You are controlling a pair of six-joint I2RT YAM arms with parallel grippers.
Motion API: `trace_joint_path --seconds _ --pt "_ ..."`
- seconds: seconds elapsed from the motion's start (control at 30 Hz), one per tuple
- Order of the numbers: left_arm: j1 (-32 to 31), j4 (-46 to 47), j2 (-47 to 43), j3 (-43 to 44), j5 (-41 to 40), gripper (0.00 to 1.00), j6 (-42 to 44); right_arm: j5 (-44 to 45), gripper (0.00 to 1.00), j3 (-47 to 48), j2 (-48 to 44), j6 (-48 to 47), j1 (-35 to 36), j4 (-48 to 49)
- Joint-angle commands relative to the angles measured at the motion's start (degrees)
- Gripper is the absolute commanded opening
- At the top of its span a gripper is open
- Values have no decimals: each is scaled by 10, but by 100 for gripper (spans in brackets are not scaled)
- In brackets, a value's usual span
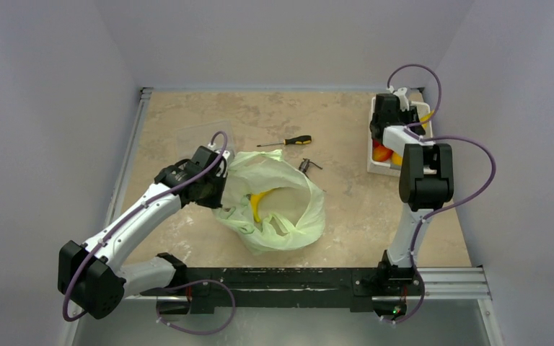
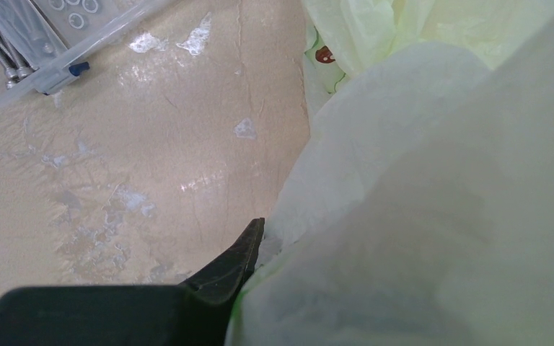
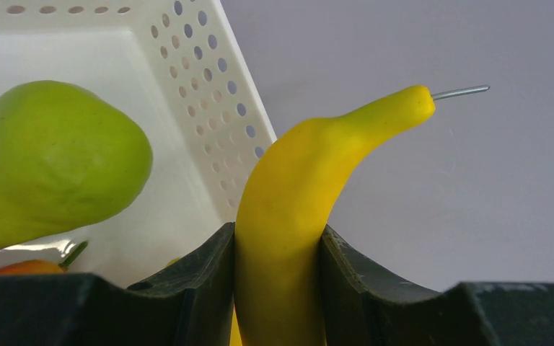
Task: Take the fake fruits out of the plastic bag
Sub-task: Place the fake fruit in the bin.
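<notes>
Surface: table [image 1: 361, 223], beige top with marble-like veining. On my left wrist feed it looks scuffed, with pale worn patches. I count five items lying directly on it.

1. plastic bag [image 1: 304, 210]: pale yellow-green, crumpled, mouth open, left of centre.
2. screwdriver [image 1: 288, 141]: yellow-and-black handle, shaft pointing left, just behind the bag and apart from it.
3. small dark metal piece [image 1: 309, 166]: just beside the bag's far right edge. I cannot identify it.
4. clear plastic box [image 2: 36, 43]: far left, near the bag, with screws [image 2: 0, 50] inside.
5. white perforated basket [image 1: 376, 167]: at the far right edge.
</notes>
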Motion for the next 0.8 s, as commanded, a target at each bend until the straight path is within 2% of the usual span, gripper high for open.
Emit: trace_joint_path --seconds 0.0,0.1,0.2,0.3,0.4,0.53,0.6,0.7,0.77 --pt "-5 9 -5 12 9 0 6 13 15 32 7 -97 -19 71" --pt "-5 8 -6 12 7 0 6 9 24 59 29 -94 -28 42" --pt "-5 7 -5 11 5 0 6 -13 55 66 39 -91 -28 30" --pt "-5 6 -6 11 3 0 5 -10 73 75 43 -79 -28 5" --pt "-5 6 -6 12 2 0 5 -20 77 77 32 -67 -26 -2" --pt "-5 7 -6 12 2 0 5 -41 77 80 -9 2 -14 -73" --pt "-5 7 -5 13 3 0 5 -73 77 68 -43 36 20 -98" --pt "-6 8 -4 13 4 0 6 -80 80 25 -87 33 53 -59" --pt "-6 7 -2 12 5 0 6 -105 80 34 -113 87 70 -110"
